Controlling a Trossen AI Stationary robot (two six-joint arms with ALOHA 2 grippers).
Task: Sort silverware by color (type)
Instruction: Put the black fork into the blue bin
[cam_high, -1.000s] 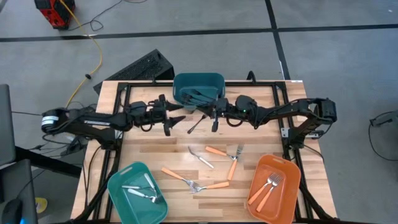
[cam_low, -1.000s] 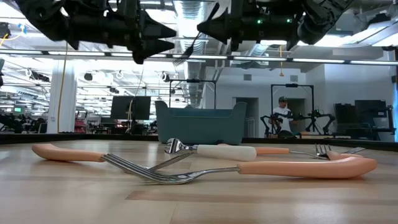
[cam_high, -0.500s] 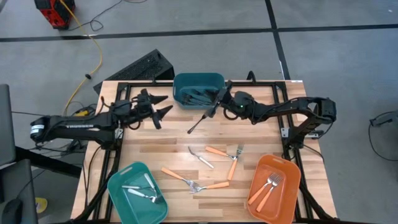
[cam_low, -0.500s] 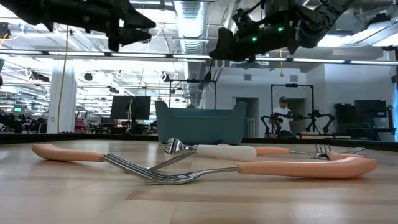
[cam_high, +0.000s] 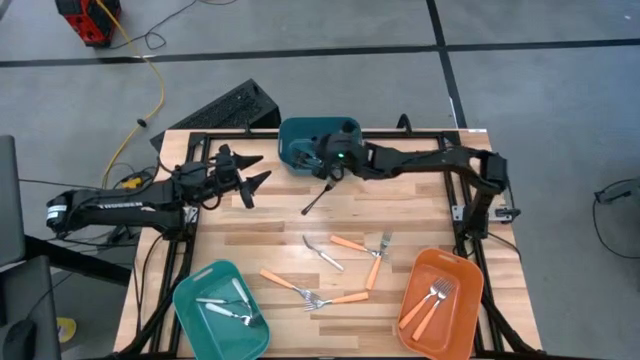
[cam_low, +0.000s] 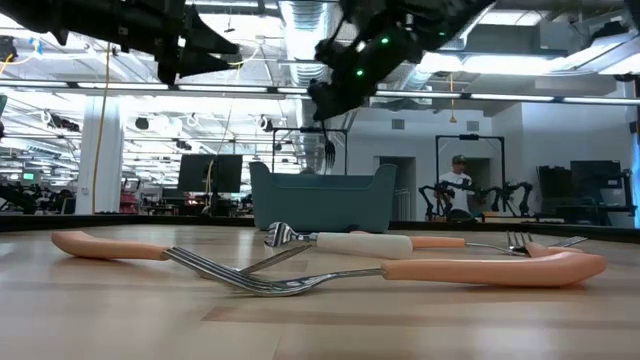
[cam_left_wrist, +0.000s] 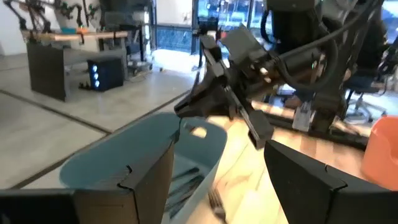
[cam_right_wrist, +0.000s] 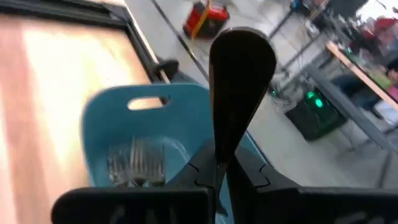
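Observation:
My right gripper (cam_high: 325, 165) reaches over the near rim of the dark teal bin (cam_high: 305, 135) at the far edge and is shut on a dark fork, whose tines (cam_low: 328, 152) hang below it. Dark forks (cam_right_wrist: 137, 163) lie inside that bin. Another dark utensil (cam_high: 314, 199) lies flat on the table just near of the bin. Orange-handled forks (cam_high: 351, 243) (cam_high: 283, 282) and a white-handled one (cam_high: 323, 252) lie mid-table. My left gripper (cam_high: 253, 174) hovers open, left of the bin, touching nothing. My right gripper pinches the dark fork's handle (cam_right_wrist: 219, 152) between its two fingers, coming from above. The handle's rounded free end (cam_right_wrist: 242, 56) sticks up past the fingers. The fork is lifted clear and hangs roughly upright, tines down, over the bin.
A teal bin (cam_high: 190, 300) with silver and white utensils sits at the near left corner. An orange bin (cam_high: 462, 270) with orange-handled forks sits near right. A black frame borders the table's sides. Bare wood lies between the arms and the mid-table forks.
My right gripper carried the dark fork from over the table toward the far edge and down, ending above the dark teal bin, and the fork swung to hang tines down. My left gripper drew back toward the table's left, then held still.

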